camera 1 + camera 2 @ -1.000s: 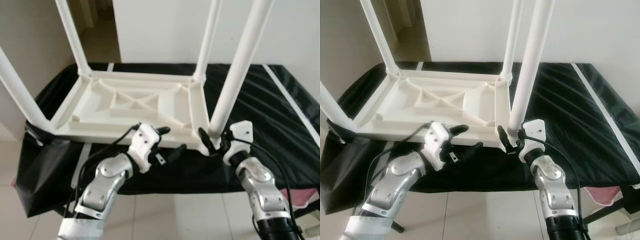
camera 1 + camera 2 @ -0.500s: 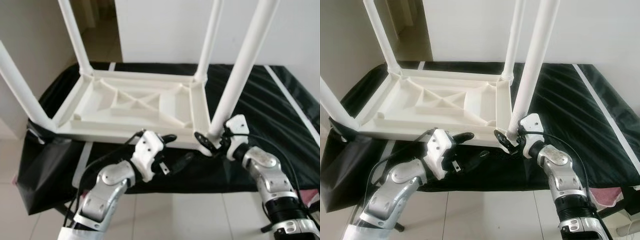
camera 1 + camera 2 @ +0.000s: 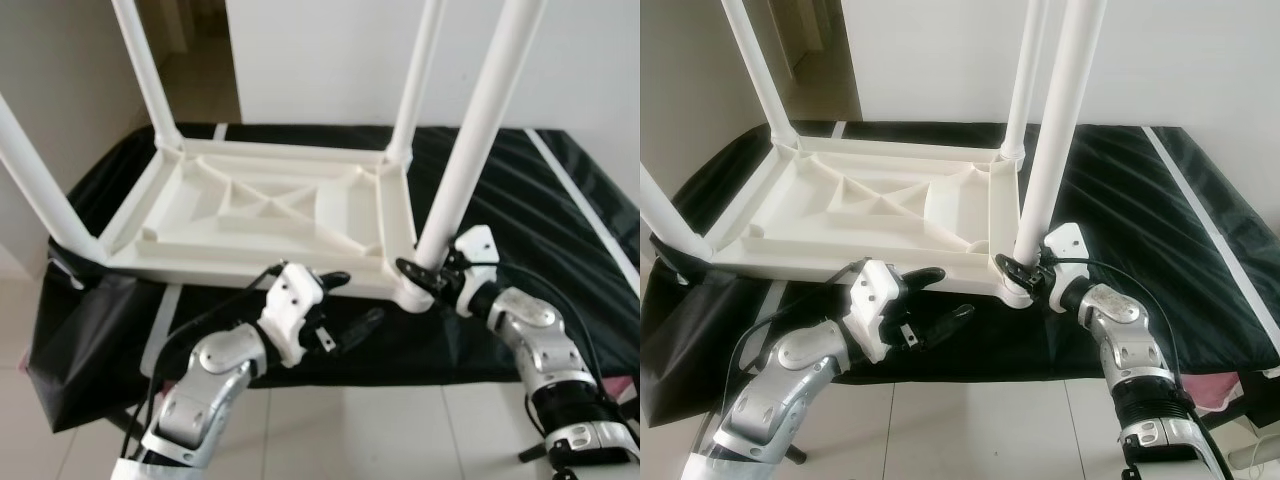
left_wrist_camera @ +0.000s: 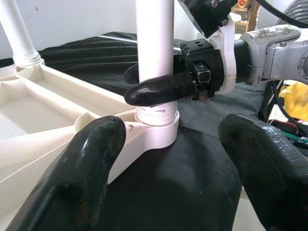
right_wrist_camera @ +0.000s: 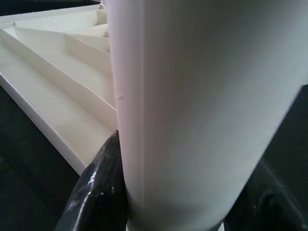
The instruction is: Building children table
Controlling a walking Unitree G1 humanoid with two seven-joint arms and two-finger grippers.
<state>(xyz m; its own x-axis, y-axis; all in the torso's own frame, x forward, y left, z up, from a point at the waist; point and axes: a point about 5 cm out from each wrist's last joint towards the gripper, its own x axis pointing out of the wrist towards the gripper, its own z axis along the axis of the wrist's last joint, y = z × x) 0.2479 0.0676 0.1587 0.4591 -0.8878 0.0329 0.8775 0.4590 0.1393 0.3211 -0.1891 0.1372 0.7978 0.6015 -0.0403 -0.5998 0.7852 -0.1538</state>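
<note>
A white plastic children's table [image 3: 270,205] lies upside down on a black cloth, its legs standing up. My right gripper [image 3: 425,282] is shut on the base of the near right leg [image 3: 470,150], just above its socket at the table's corner. The left wrist view shows that grip from the side, one black finger [image 4: 159,89] lying across the leg [image 4: 154,43]. In the right wrist view, the leg [image 5: 202,96] stands between the black fingers [image 5: 98,192]. My left gripper [image 3: 360,297] hangs open in front of the table's near edge, left of that corner, holding nothing.
The black cloth [image 3: 520,200] covers a low bench and hangs over its front edge. White tiled floor [image 3: 380,430] lies below my arms. A white wall stands behind, with a doorway at the back left. Something pink [image 3: 625,385] lies at the lower right.
My right forearm has swung outward to the right while its gripper has stayed on the leg's base. My left gripper has drifted slightly right, still open.
</note>
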